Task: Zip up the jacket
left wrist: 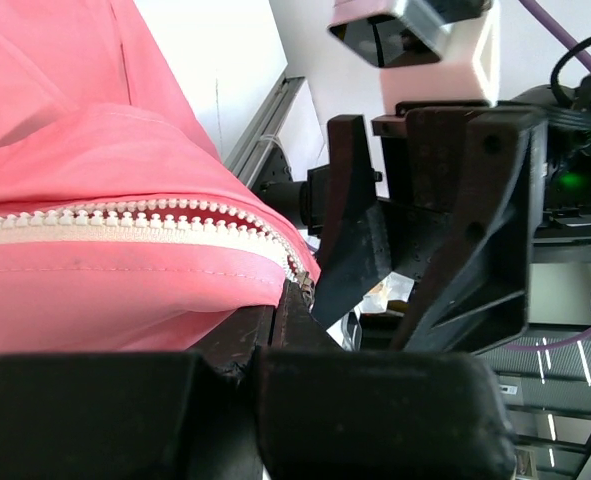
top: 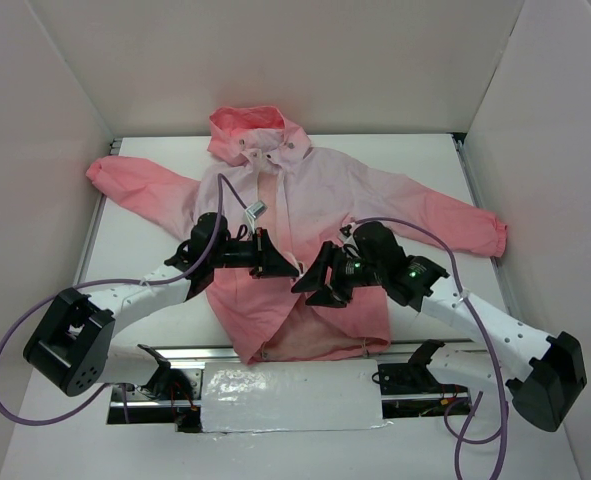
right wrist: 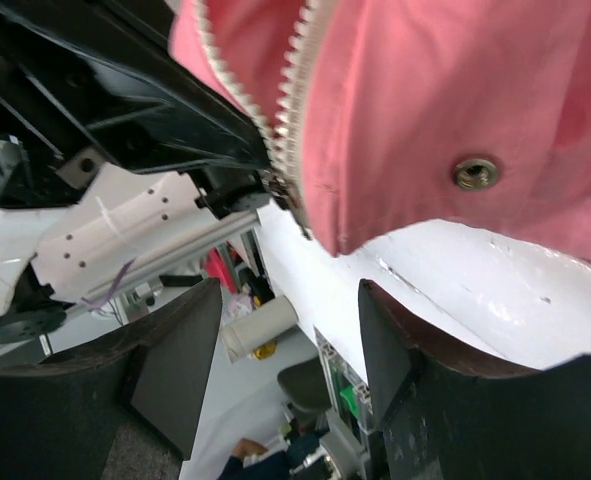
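The pink jacket [top: 320, 195] lies spread on the table, hood at the far side, hem near the arms. Its white zipper [left wrist: 125, 217] is open along most of the front. My left gripper [top: 278, 262] is shut on the jacket's hem edge at the zipper's lower end [left wrist: 297, 285], lifting it high above the table. My right gripper [top: 313, 283] is open and empty, facing the left gripper just apart from that hem corner. In the right wrist view the zipper teeth [right wrist: 287, 95] and a metal snap [right wrist: 475, 172] hang above my open fingers [right wrist: 180, 355].
White walls enclose the table [top: 395, 160] on three sides. A metal rail [top: 305, 352] and a white sheet [top: 290, 395] run along the near edge. A purple cable [top: 230, 195] crosses the jacket's chest. The right sleeve [top: 465, 220] reaches the right wall.
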`<state>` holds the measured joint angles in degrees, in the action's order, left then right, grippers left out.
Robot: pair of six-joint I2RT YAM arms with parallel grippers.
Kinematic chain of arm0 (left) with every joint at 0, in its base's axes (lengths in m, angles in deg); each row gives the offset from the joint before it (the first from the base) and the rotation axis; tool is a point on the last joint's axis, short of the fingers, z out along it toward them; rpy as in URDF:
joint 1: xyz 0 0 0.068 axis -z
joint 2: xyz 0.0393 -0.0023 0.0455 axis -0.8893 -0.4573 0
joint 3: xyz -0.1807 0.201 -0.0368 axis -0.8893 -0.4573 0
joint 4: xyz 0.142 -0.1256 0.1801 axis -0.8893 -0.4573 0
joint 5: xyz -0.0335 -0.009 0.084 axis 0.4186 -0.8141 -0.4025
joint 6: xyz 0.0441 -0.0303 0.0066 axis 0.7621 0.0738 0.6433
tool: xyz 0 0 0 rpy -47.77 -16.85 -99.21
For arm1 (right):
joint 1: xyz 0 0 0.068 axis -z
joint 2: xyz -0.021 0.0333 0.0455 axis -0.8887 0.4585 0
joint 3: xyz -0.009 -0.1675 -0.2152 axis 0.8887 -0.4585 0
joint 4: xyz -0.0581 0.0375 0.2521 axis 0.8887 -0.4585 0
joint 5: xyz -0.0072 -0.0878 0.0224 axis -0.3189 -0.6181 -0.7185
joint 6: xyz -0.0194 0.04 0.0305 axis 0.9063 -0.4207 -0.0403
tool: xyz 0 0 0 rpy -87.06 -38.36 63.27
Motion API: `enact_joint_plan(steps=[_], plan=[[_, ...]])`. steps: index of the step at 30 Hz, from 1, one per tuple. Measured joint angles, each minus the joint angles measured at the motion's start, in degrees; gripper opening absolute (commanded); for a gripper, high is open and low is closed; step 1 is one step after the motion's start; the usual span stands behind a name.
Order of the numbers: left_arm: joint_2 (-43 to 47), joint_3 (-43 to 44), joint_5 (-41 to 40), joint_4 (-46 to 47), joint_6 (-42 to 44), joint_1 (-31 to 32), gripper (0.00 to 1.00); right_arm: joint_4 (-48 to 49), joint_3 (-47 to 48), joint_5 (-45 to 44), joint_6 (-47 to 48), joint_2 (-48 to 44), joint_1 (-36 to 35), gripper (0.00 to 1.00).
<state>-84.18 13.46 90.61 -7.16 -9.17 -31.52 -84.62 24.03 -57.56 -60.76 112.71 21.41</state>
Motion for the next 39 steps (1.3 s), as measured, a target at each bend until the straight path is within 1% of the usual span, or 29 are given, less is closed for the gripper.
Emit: enact_joint_plan(steps=[12, 18, 24, 31, 39], plan=[[0.0, 0.0, -0.3, 1.1, -1.6, 0.0, 0.00, 0.0, 1.7, -8.4, -5.0, -1.0, -0.2, 0.61], [0.0, 0.0, -1.0, 1.1, -1.6, 0.3, 0.00, -0.1, 4.3, -11.6, -7.1, -1.0, -2.4, 0.61], [0.0, 0.0, -1.5, 1.0, -1.6, 0.4, 0.00, -0.6, 4.4, -13.6, -8.7, -0.9, -2.9, 0.60], [0.0, 0.0, -1.6, 1.1, -1.6, 0.5, 0.00, -3.0, 5.0, -15.2, -8.8, -0.1, -3.8, 0.60], [0.0, 0.0, -1.6, 1.1, -1.6, 0.5, 0.00, -3.3, 5.0, -16.5, -9.2, 0.3, -4.0, 0.60]])
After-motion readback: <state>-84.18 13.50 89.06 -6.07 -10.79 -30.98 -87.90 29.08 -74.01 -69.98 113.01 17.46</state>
